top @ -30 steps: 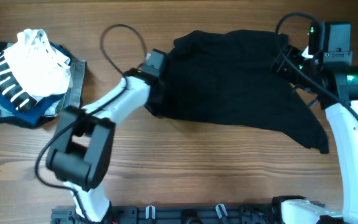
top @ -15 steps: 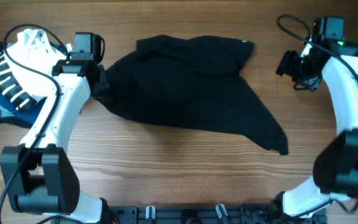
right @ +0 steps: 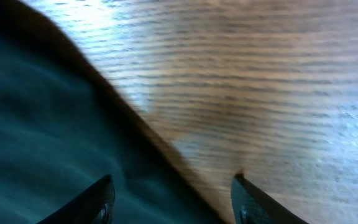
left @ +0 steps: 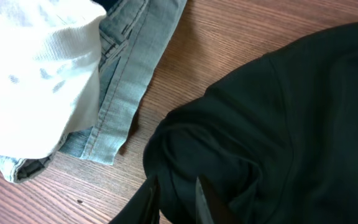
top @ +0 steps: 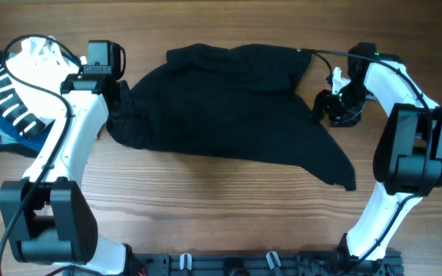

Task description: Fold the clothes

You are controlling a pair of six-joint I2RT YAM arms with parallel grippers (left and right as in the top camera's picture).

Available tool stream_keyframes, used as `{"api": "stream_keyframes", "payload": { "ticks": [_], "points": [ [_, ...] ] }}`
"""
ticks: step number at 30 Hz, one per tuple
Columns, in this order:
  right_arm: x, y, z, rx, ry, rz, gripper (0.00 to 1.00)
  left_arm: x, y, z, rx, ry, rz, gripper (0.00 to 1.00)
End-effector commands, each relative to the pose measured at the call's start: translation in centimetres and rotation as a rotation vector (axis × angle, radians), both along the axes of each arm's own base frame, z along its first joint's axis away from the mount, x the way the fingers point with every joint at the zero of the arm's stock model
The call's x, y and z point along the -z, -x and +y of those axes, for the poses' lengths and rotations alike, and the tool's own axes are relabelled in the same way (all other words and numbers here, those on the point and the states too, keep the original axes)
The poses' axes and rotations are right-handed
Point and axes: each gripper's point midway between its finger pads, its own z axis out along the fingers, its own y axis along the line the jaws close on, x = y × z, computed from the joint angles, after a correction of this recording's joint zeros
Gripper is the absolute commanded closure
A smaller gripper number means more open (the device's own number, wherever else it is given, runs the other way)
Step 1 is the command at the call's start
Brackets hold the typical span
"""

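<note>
The clothes, a black T-shirt [top: 229,100], lie spread and rumpled across the middle of the wooden table. My left gripper [top: 117,107] is at the shirt's left edge. In the left wrist view the shirt [left: 291,112] bunches into a fold, and the left gripper [left: 176,183] has its narrow jaws above that fold. My right gripper [top: 330,107] hangs at the shirt's right edge. In the right wrist view it [right: 173,180] stands open, one finger over the shirt [right: 36,124] and the other over bare wood, holding nothing.
A pile of other garments sits at the far left: a white one [top: 48,65], a navy white-striped one [top: 6,100] and pale denim [left: 123,81], close to my left arm. The shirt's lower right corner [top: 344,176] trails toward the front.
The shirt has been dragged left across the table with my left gripper. My right gripper came down to the shirt's right edge with its jaws narrower.
</note>
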Motion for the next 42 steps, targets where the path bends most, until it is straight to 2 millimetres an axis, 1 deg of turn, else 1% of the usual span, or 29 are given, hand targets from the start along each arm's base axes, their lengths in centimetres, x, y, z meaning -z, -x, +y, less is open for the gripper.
{"api": "stream_keyframes", "payload": {
  "ticks": [1,3,4,5,6,7,9,11,13,14,16,17,18,20,22,23,24,25,26,28,29,30,31,33,34,35,37,39,42],
  "points": [
    [0.7,0.5,1.6,-0.071,-0.051,0.008,0.40,-0.6,-0.2,-0.1,-0.007,0.012,-0.019,0.78],
    [1.2,0.7,2.0,-0.077,-0.051,0.012,0.43,-0.6,-0.2,-0.1,-0.008,0.012,-0.019,0.79],
    [1.6,0.9,2.2,-0.083,-0.051,0.011,0.46,-0.6,-0.2,-0.1,-0.007,0.012,-0.019,0.78],
    [1.9,1.0,2.5,-0.090,-0.051,0.011,0.51,-0.5,-0.2,-0.1,-0.007,0.013,-0.019,0.78],
    [2.2,1.3,2.8,-0.095,-0.054,0.012,0.61,-0.5,-0.2,-0.1,-0.006,0.015,-0.019,0.78],
    [2.3,1.5,3.2,-0.101,-0.068,0.015,0.76,-0.5,-0.2,-0.1,-0.006,0.015,-0.019,0.78],
    [1.9,1.6,3.8,-0.104,-0.096,0.016,0.94,-0.5,-0.2,-0.1,-0.006,0.015,-0.018,0.78],
    [0.6,0.4,3.4,-0.102,-0.075,-0.032,0.96,-0.5,-0.2,-0.1,-0.006,0.015,-0.019,0.79],
    [-1.9,-2.1,2.2,-0.065,-0.018,-0.119,0.96,-0.6,-0.3,-0.1,-0.006,0.015,-0.022,0.79],
    [-3.6,-3.6,0.9,-0.014,0.040,-0.172,0.96,-0.6,-0.3,-0.2,-0.005,0.018,-0.023,0.80],
    [-8.0,-7.3,-2.1,0.105,0.160,-0.319,0.96,-0.5,-0.5,-0.6,0.011,0.038,-0.028,0.81],
    [-10.6,-9.1,-3.5,0.157,0.198,-0.408,0.96,-0.5,-0.6,-1.1,0.020,0.061,-0.031,0.82],
    [-13.7,-11.2,-4.8,0.209,0.220,-0.522,0.96,-0.5,-0.7,-1.5,0.029,0.082,-0.035,0.83],
    [-17.5,-13.7,-6.0,0.255,0.215,-0.672,0.96,-0.5,-1.0,-2.1,0.043,0.110,-0.044,0.83],
    [-20.2,-15.8,-6.9,0.275,0.211,-0.800,0.96,-0.5,-1.4,-2.9,0.062,0.143,-0.059,0.83],
    [-20.6,-16.2,-7.1,0.278,0.213,-0.825,0.69,-0.6,-1.5,-3.2,0.068,0.151,-0.064,0.83],
    [-20.5,-16.2,-7.1,0.279,0.214,-0.822,0.37,-0.6,-1.6,-3.4,0.074,0.154,-0.067,0.82],
    [-20.1,-15.9,-7.1,0.277,0.214,-0.802,0.21,-0.6,-1.6,-3.7,0.080,0.159,-0.068,0.80],
    [-19.5,-15.3,-7.0,0.275,0.213,-0.768,0.17,-0.6,-1.6,-3.9,0.086,0.162,-0.067,0.79],
    [-18.1,-13.6,-6.7,0.268,0.211,-0.678,0.16,-0.6,-1.6,-4.9,0.112,0.188,-0.065,0.74],
    [-17.4,-12.6,-6.6,0.265,0.210,-0.627,0.16,-0.5,-1.5,-6.0,0.138,0.231,-0.062,0.70],
    [-17.0,-12.0,-6.5,0.262,0.209,-0.598,0.16,-0.5,-1.5,-6.9,0.164,0.263,-0.058,0.68],
    [-16.5,-11.2,-6.2,0.258,0.205,-0.559,0.16,-0.6,-1.4,-8.4,0.230,0.308,-0.053,0.67],
    [-15.7,-9.6,-5.4,0.243,0.175,-0.481,0.18,-0.8,-0.8,-12.3,0.424,0.409,-0.041,0.55],
    [-15.5,-9.0,-5.0,0.238,0.155,-0.455,0.18,-0.9,-0.4,-13.9,0.497,0.443,-0.035,0.51],
    [-15.3,-8.5,-4.6,0.234,0.134,-0.433,0.19,-0.9,0.0,-15.3,0.561,0.463,-0.027,0.48],
    [-15.2,-8.0,-3.6,0.225,0.081,-0.410,0.19,-0.4,1.1,-17.8,0.660,0.472,0.006,0.45],
    [-15.5,-7.6,-2.5,0.215,0.017,-0.397,0.19,0.5,2.0,-19.6,0.708,0.466,0.047,0.39],
    [-16.3,-7.1,-1.7,0.210,-0.026,-0.398,0.19,2.2,3.8,-22.5,0.777,0.468,0.120,0.31]
  ]
}}
